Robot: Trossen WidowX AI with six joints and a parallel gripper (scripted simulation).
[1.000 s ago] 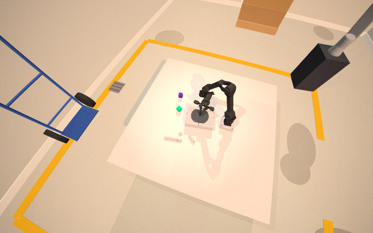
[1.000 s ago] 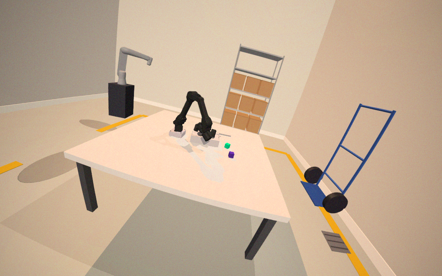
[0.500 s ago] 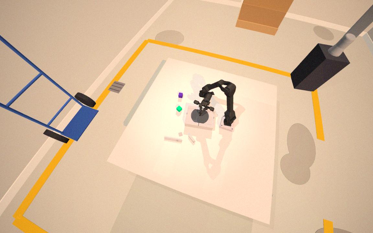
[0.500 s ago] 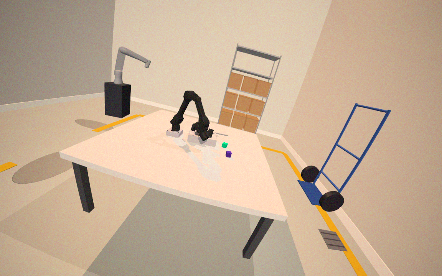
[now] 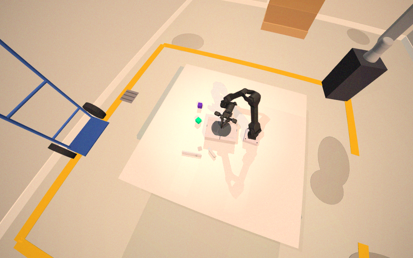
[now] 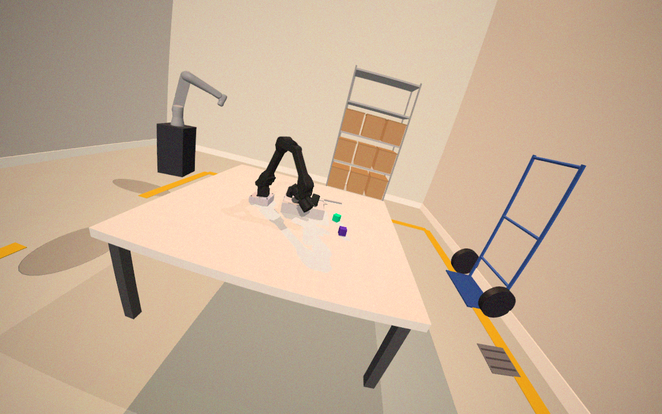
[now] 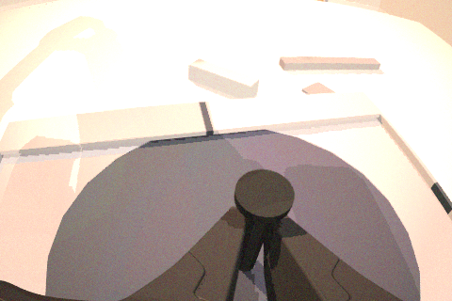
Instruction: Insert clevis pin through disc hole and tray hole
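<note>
The fingers point(image 5: 221, 126) gripped the pin point(image 7: 264, 194), head up! Beneath lay the disc point(image 5: 216, 129) point(image 7: 141, 207), inside the tray point(image 5: 205, 138) point(image 6: 301, 210) point(image 7: 141, 119).

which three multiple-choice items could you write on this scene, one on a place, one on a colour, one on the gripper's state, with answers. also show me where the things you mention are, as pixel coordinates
1. Where does the disc lie?
A) on the floor
B) inside the tray's rim
C) on the hand truck

2. What colour is the cube nearer the tray?
A) green
B) purple
C) red

3. What is the gripper's state?
A) wide open
B) shut on nothing
C) shut on the pin

1: B, the wrist view shows the disc point(image 5: 217, 129) point(image 7: 141, 207) within the rim of the tray point(image 5: 219, 139) point(image 7: 132, 119).
2: A, in the top view the green cube point(image 5: 198, 120) point(image 6: 336, 217) sits closer to the tray than the purple cube point(image 5: 199, 105) point(image 6: 342, 231).
3: C, the wrist view shows the gripper point(image 5: 221, 126) point(image 7: 254, 220) closed around the pin point(image 7: 264, 193) below its head.
</note>
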